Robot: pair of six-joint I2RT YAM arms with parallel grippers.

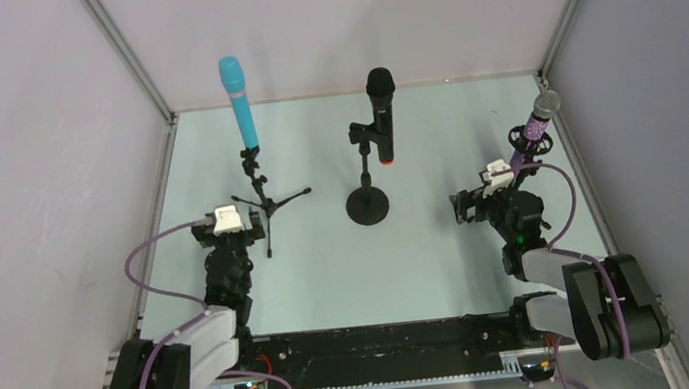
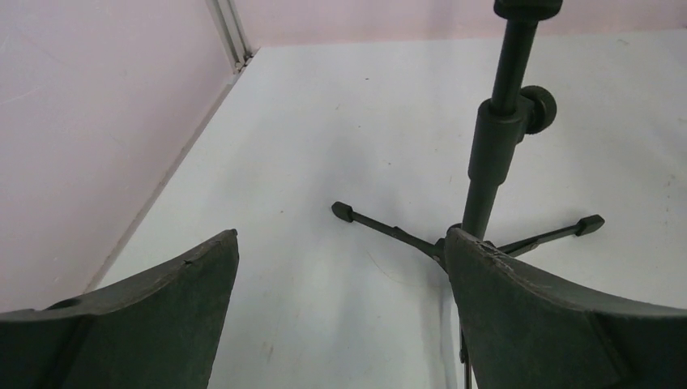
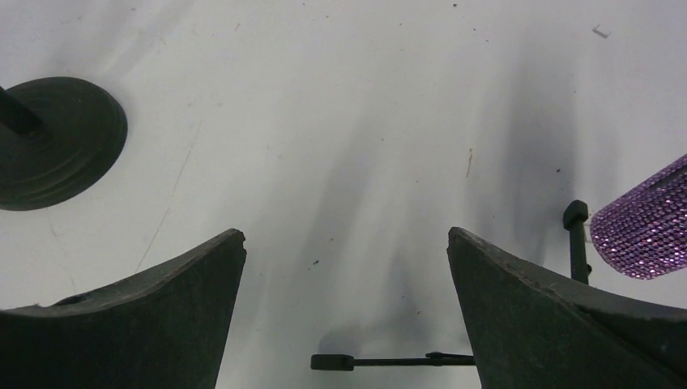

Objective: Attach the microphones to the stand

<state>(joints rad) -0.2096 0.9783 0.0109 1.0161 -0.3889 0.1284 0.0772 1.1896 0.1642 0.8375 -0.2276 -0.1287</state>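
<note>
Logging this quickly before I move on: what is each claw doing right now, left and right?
Left claw: open, holding nothing.
Right claw: open, holding nothing.

Bright, even light.
I see smeared shadows by the right edge of the desk (image 3: 348, 121); left wrist view seems pink-tinted.

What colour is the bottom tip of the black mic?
Orange; the black mic shows it best in the top external view.
</note>
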